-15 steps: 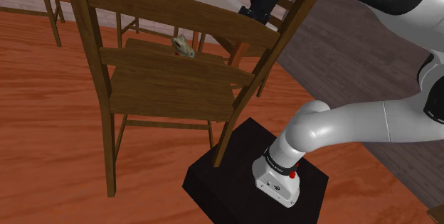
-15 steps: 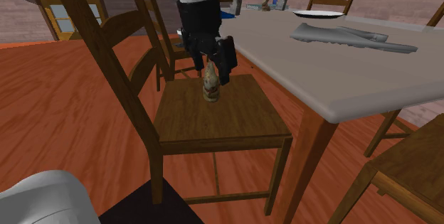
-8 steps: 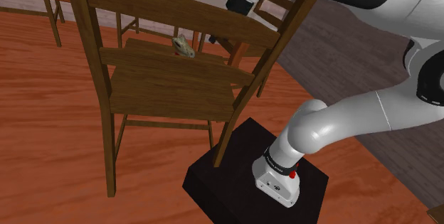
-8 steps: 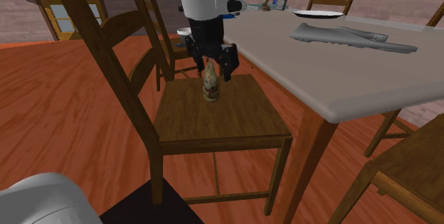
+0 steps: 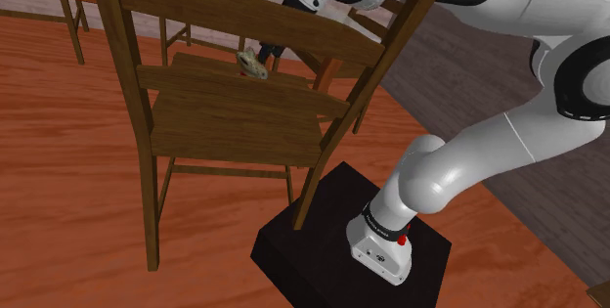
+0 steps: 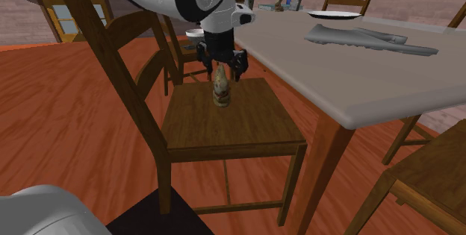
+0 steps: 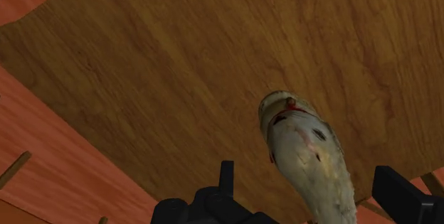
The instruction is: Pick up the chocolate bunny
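The bunny (image 6: 219, 89) stands upright on the seat (image 6: 231, 129) of a chair, toward the far edge in the second exterior view, with the table (image 6: 351, 84) on that view's right. The gripper (image 6: 221, 63) hangs straight over it, pointing down. Its fingers (image 6: 239, 63) are spread wide, one on each side of the bunny's head. In the wrist view the bunny (image 7: 307, 155) rises between the two fingers (image 7: 398, 194) with bare seat showing on either side, so nothing is pinched and it looks untouched. I judge the approach all but done: the gripper is lined up but sits high, level with the top of the bunny only. Left to do: drop a little further so the fingers flank the body, close on it, then lift it clear of the seat. The bunny rests on the seat, so the pick itself is not yet done.
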